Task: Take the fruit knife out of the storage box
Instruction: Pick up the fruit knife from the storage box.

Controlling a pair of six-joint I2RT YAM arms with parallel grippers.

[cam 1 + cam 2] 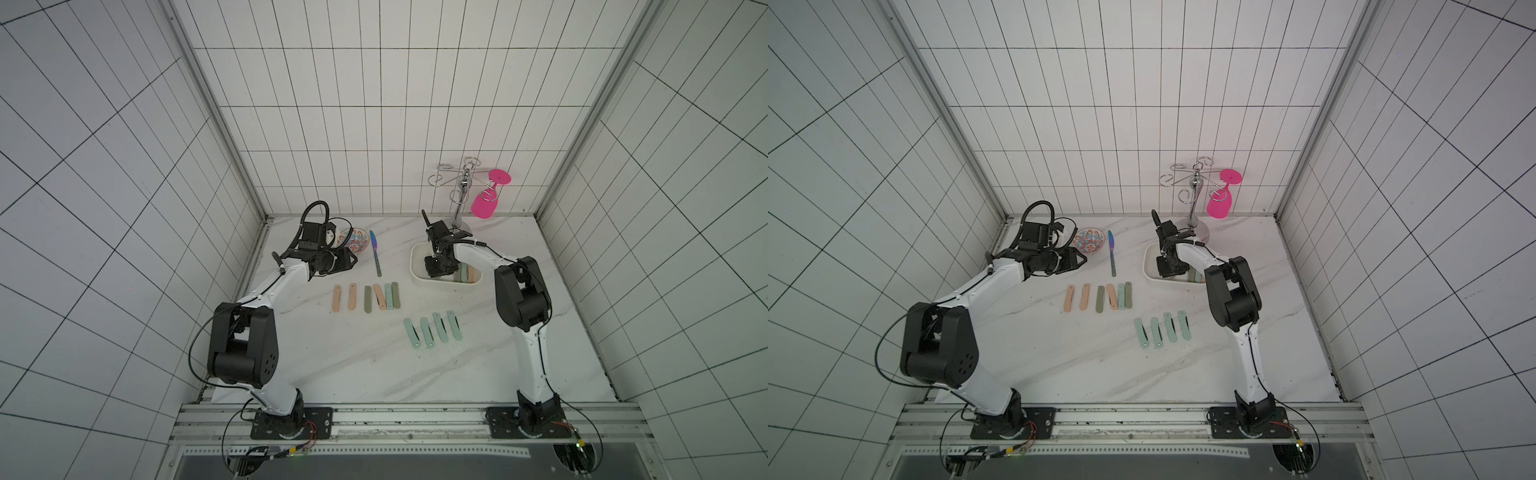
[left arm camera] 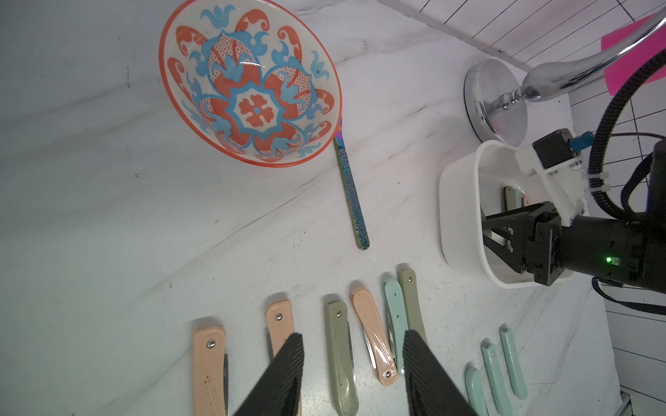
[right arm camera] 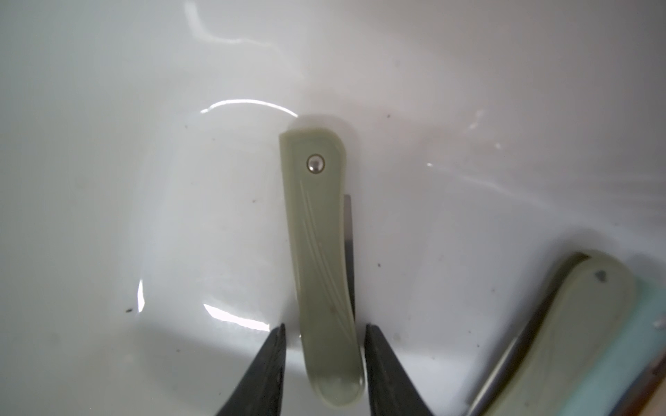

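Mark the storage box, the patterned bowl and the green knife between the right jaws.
storage box (image 1: 417,266): in a top view, bare side wall.
patterned bowl (image 2: 252,108): left wrist view, centre of the inside.
green knife (image 3: 320,252): right wrist view, middle of the handle.

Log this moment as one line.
right gripper: in box, open astride green knife | left gripper: open, empty, above table | lift: not begun

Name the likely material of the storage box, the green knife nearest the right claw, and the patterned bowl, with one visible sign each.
Storage box: probably glossy white plastic; moulded rounded walls with soft highlights.
Green knife: matt plastic-looking handle with moulded grooves, shiny metal rivet and blade edge.
Patterned bowl: likely glazed ceramic; painted pattern under a glossy sheen.
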